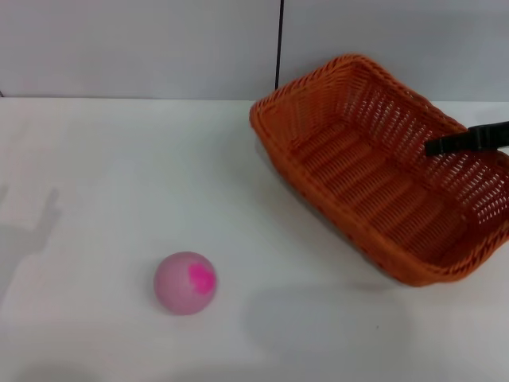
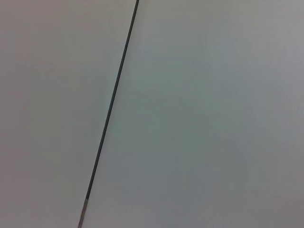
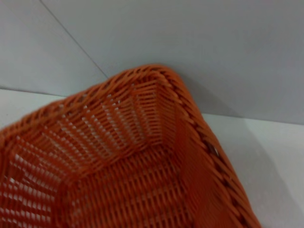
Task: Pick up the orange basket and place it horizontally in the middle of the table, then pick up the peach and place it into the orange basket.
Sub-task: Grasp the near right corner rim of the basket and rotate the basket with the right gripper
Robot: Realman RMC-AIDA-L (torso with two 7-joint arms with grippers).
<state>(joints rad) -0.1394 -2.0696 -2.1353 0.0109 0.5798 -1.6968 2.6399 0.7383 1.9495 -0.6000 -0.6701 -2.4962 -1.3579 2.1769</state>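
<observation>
The orange basket point(image 1: 382, 171) rests on the table at the right of the head view, turned diagonally, with a faint shadow below it. My right gripper point(image 1: 465, 141) reaches in from the right edge as a black finger over the basket's far right rim, open. The right wrist view looks down into the orange basket point(image 3: 123, 175) from close by. The peach point(image 1: 184, 282), pale pink with a magenta blotch, rests on the table at the front left, well apart from the basket. My left gripper is out of view.
A grey wall point(image 1: 143, 48) with a dark vertical seam point(image 1: 280, 44) runs behind the table's far edge. The left wrist view shows only that wall point(image 2: 204, 118) and its seam point(image 2: 111, 109).
</observation>
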